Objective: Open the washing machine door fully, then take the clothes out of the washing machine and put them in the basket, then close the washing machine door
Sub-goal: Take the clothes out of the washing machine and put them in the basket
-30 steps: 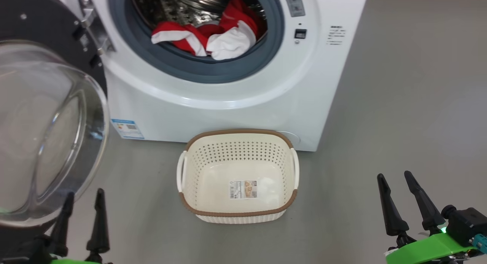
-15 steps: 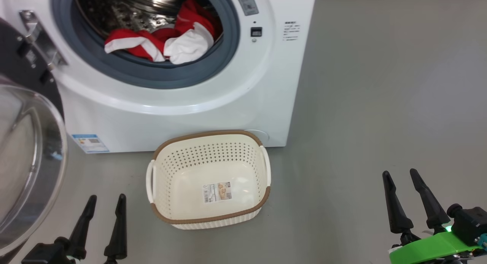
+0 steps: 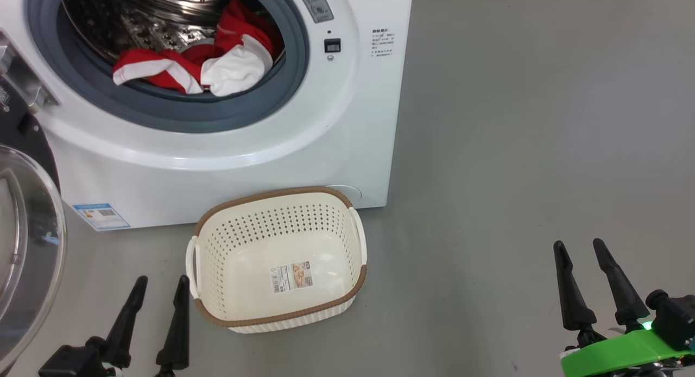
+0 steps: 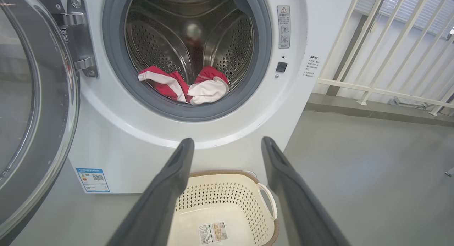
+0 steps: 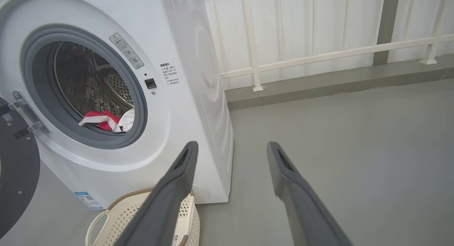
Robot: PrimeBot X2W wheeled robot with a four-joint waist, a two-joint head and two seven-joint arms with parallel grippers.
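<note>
Left gripper (image 3: 162, 282) and right gripper (image 3: 578, 244) are hanging spread wide, gripping nothing, either side of the basket (image 3: 271, 195). Clothes (image 3: 217, 67) are lying just inside the washer (image 3: 217, 165), its door (image 3: 32, 246) standing open at left. The washer's blue label (image 3: 101, 216) and the basket's sticker (image 3: 291, 277) are showing print too small to read.

I see a glossy white washer (image 3: 217, 165) with a shiny perforated steel drum (image 4: 230, 44), a matt grey rubber gasket (image 3: 179, 119) and a clear glass door (image 4: 35, 97). The clothes (image 3: 233, 67) look like soft cloth, and the basket (image 3: 271, 225) is matt cream plastic with a woven-look rim. The floor (image 3: 516, 149) reads smooth and matt.
</note>
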